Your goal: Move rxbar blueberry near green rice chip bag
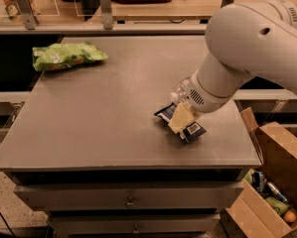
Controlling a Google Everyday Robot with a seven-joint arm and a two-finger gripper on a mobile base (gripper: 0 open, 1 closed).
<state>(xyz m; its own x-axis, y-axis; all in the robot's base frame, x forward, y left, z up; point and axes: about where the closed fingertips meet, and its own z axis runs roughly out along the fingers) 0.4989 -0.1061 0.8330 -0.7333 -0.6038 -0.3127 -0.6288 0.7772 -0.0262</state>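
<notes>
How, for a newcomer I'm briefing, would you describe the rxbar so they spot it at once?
On the grey table, look front right, where the gripper sits low. The rxbar is held tilted in its fingers: a small dark navy wrapper with a white label, unlike the puffy green chip bag at the far left.

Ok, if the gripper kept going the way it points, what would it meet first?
The table top, probably: the gripper points down over it, already holding the rxbar blueberry.

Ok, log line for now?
gripper: holding dark navy flat bar wrapper, table front-right | crinkled green snack bag: back-left corner | bar: not near bag
</notes>
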